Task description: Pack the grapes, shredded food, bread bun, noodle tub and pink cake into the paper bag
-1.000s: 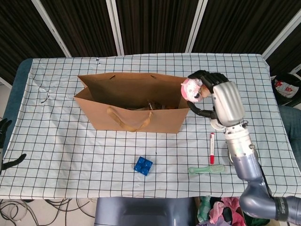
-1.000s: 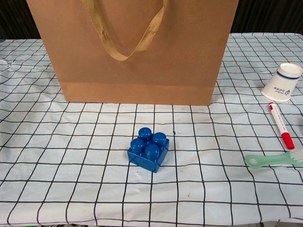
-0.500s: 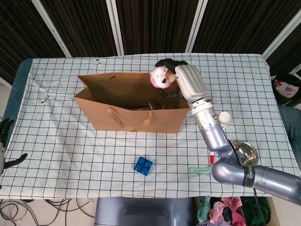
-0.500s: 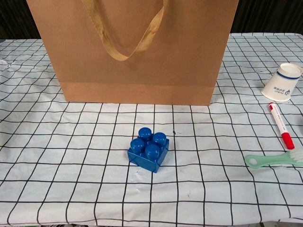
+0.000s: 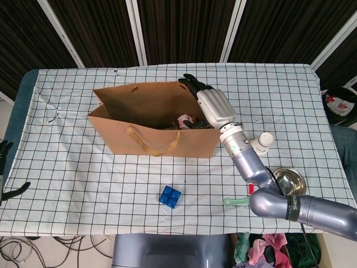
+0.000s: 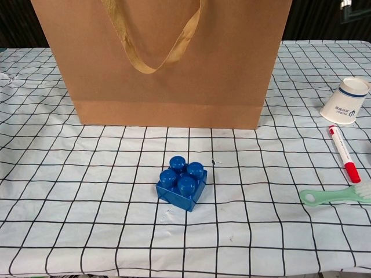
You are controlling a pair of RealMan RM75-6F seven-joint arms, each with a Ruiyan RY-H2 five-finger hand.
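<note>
The brown paper bag (image 5: pixel 162 139) stands open at the table's middle; in the chest view its front wall (image 6: pixel 174 63) fills the top. The pink cake (image 5: pixel 184 119) lies inside the bag near its right end, beside dark items I cannot make out. My right hand (image 5: pixel 211 106) hangs over the bag's right end with its fingers stretched out and nothing in them. Of my left hand (image 5: pixel 6 167) only dark, spread fingertips show at the far left edge, off the table, holding nothing.
A blue toy brick (image 6: pixel 182 182) lies in front of the bag. To the right are a tipped paper cup (image 6: pixel 346 101), a red pen (image 6: pixel 344 153) and a green toothbrush (image 6: pixel 336 196). A steel bowl (image 5: pixel 291 181) sits behind my right forearm.
My right hand carried the pink cake leftward over the bag's right end and let it go; the cake now lies inside the bag. The left hand barely moved.
</note>
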